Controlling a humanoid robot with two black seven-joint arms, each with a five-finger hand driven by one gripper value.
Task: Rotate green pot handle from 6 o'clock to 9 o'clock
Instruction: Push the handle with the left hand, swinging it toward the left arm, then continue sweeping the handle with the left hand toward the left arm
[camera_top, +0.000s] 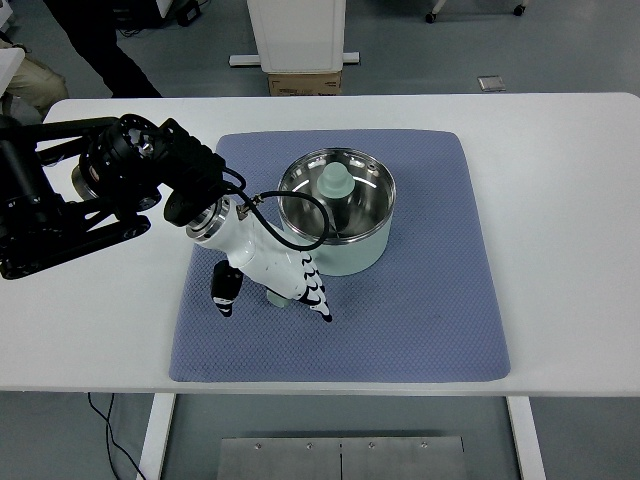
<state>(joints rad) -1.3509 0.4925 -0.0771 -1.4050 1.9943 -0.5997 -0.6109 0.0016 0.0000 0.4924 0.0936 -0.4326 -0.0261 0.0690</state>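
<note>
The pale green, steel-lined round pot (338, 214) sits centrally on the blue-grey quilted fabric mat (420, 320). Its green handle (279, 297) projects toward 7 o'clock. My left hand (272, 272) covers it, fingers open around the handle.

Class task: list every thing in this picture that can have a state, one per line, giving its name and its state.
green pot: upright on the mat, closed with a glass lid, a pale green knob on top.
pot handle: points toward the near edge, under the left hand.
left hand: fingers open around the handle.
blue mat: flat on the table.
</note>
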